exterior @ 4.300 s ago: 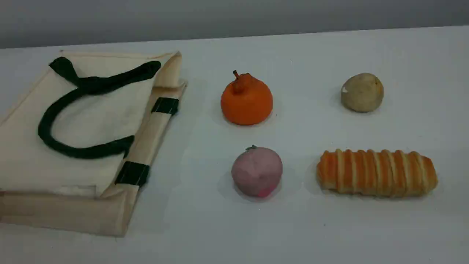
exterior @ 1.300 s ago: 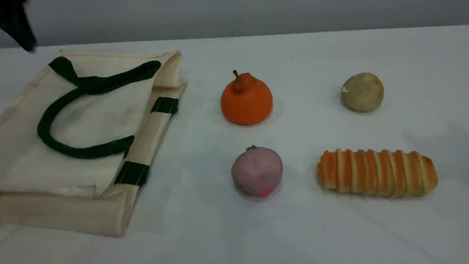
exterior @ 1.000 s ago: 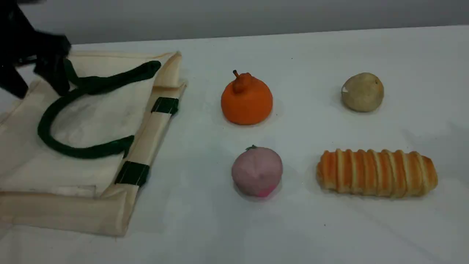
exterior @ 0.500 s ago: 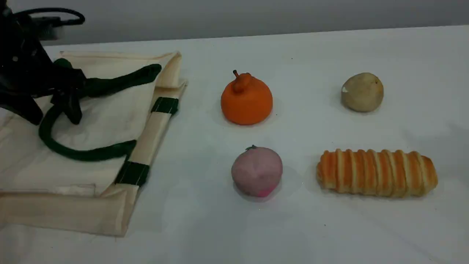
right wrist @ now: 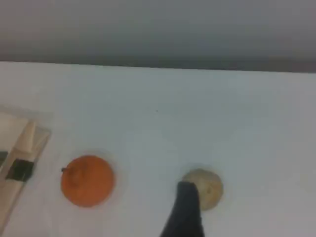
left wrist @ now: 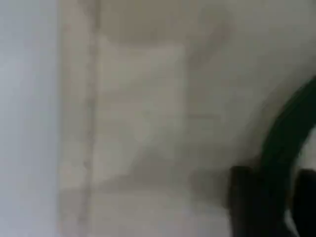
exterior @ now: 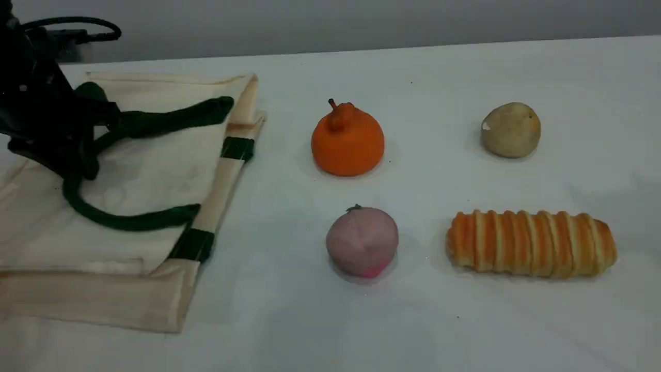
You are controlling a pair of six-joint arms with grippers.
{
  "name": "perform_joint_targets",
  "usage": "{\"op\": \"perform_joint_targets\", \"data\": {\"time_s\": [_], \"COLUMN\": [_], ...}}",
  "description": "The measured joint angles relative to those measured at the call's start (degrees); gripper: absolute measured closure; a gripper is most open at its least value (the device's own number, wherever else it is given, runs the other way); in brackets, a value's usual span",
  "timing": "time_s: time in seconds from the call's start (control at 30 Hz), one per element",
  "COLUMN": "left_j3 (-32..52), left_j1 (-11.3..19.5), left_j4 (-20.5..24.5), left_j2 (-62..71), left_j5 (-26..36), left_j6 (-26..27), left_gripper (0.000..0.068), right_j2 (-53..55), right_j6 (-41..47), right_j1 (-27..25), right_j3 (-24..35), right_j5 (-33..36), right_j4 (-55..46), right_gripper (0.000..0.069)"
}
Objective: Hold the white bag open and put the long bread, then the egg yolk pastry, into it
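Observation:
The white bag (exterior: 144, 170) lies flat at the left of the table, its dark green handle (exterior: 155, 116) looped on top. My left gripper (exterior: 82, 165) is down on the handle's left bend and shut on it. The left wrist view shows the strap (left wrist: 286, 143) between my dark fingers (left wrist: 244, 202). The long bread (exterior: 532, 244) lies at the front right. The egg yolk pastry (exterior: 510, 129) sits behind it. In the right wrist view, one fingertip (right wrist: 186, 207) of my right gripper hangs open above the pastry (right wrist: 207, 187). The right arm is outside the scene view.
An orange stemmed fruit (exterior: 347, 139) stands at mid-table, with a pink ball (exterior: 362, 241) in front of it. The bag's folded side panel (exterior: 103, 305) lies near the front edge. The white table (exterior: 289, 320) runs back to a grey wall.
My left gripper came down onto the handle and its fingers closed on the strap. The handle and the bag's right edge shifted slightly to the right. The food items did not move.

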Motion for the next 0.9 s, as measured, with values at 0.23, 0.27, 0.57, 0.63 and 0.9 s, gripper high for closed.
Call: {"op": "perform_joint_targets", "data": {"time_s": [0.23,0.27,0.57,0.63,0.9], "left_j3": [-1.5,-2.5,-16.5,-20.4,-34.2], "left_j1": [0.0,0.0,0.0,0.0,0.0], "left_j4": [-0.1,-0.1,-1.1,-2.5,-11.1], "left_j2": [0.0,0.0,-0.1,-0.1,-0.3], "left_j5": [2.8,4.1,20.5,24.5,38.5], "left_j6": [0.2,0.5,7.8,9.7,18.0], "left_gripper": [0.0598,0.0598,0.0598,0.0598,0.0598], "right_j2": [0.0,0.0,0.0,0.0,4.1], "right_j6": [0.0,0.0,0.0,0.0,-0.3], "right_j1": [0.0,0.0,0.0,0.0,0.0], "right_j3": [0.0,0.1,0.1,0.1,0.1], "right_j5": [0.3,0.2,0.4,0.4,0.4], "right_j4": [0.0,0.0,0.1,0.1,0.0], "right_gripper": [0.0128,0.0128,0.0128,0.0128,0.0128]}}
